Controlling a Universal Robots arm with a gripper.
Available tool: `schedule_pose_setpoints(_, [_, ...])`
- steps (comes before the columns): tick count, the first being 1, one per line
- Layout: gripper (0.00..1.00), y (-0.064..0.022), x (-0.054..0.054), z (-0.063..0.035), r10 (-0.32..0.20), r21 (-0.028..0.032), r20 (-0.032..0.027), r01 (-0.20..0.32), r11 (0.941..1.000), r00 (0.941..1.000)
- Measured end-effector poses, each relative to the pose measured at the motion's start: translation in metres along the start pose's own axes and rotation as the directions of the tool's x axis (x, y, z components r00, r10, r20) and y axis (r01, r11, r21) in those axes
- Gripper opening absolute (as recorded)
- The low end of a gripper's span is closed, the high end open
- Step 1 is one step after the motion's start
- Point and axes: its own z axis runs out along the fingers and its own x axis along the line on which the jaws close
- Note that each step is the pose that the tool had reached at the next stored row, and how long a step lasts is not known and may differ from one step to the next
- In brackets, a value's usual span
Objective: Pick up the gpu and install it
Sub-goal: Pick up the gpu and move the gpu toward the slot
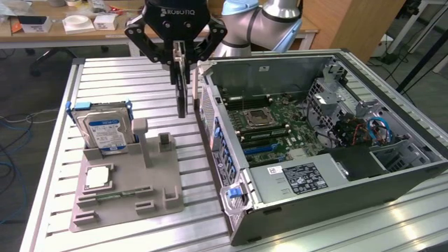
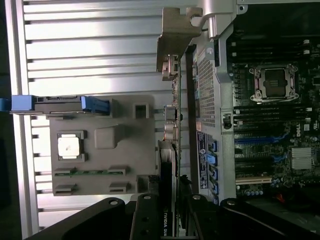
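- The gripper [image 1: 179, 65] is clamped on the gpu [image 1: 182, 97], which it holds upright and edge-on.
- The gpu hangs just outside the case [image 1: 350, 191].
- A good carry likely keeps the gpu plumb and clear of the case's rim.

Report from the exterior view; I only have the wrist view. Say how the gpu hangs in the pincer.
Observer: The gpu hangs upright, long side roughly level, clamped in the pincer, just outside the case wall.
Operator: Give me the hard drive's face.
Observer: The hard drive stands upright in the gray holder, its blue-and-white label toward the camera.
Operator: Name what lies deep in the case.
Observer: Blue cables loop inside it, toward the exterior view's right.
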Motion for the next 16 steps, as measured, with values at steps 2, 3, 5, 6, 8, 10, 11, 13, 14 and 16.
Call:
schedule_pose_setpoints(2, [0.26,0.0002,-0.002,0.0,0.0,0.0,0.0,0.0,1.0,1.0])
schedule_pose_setpoints(3, [0.26,0.0003,-0.003,0.0001,0.0,0.0,0.0,0.0,1.0,1.0])
schedule_pose_setpoints(5, [0.26,0.0004,-0.005,0.0001,0.0,0.0,0.0,0.0,1.0,1.0])
schedule_pose_setpoints(6, [0.26,0.0005,-0.006,0.0001,0.0,0.0,0.0,0.0,1.0,1.0])
schedule_pose_setpoints(8, [0.26,0.0006,-0.008,0.0002,0.0,-0.0001,0.0,0.0,1.0,1.0])
schedule_pose_setpoints(10, [0.26,0.0008,-0.01,0.0002,0.0,0.0,0.0,0.0,1.0,1.0])
schedule_pose_setpoints(11, [0.26,0.0008,-0.011,0.0002,0.0,0.0,0.0,0.0,1.0,1.0])
schedule_pose_setpoints(13, [0.26,0.001,-0.013,0.0003,0.0,-0.0001,0.0,0.0,1.0,1.0])
schedule_pose_setpoints(14, [0.26,0.001,-0.014,0.0003,0.0,0.0,0.0,0.0,1.0,1.0])
schedule_pose_setpoints(16, [0.26,0.0012,-0.016,0.0003,0.0,0.0,0.0,0.0,1.0,1.0])
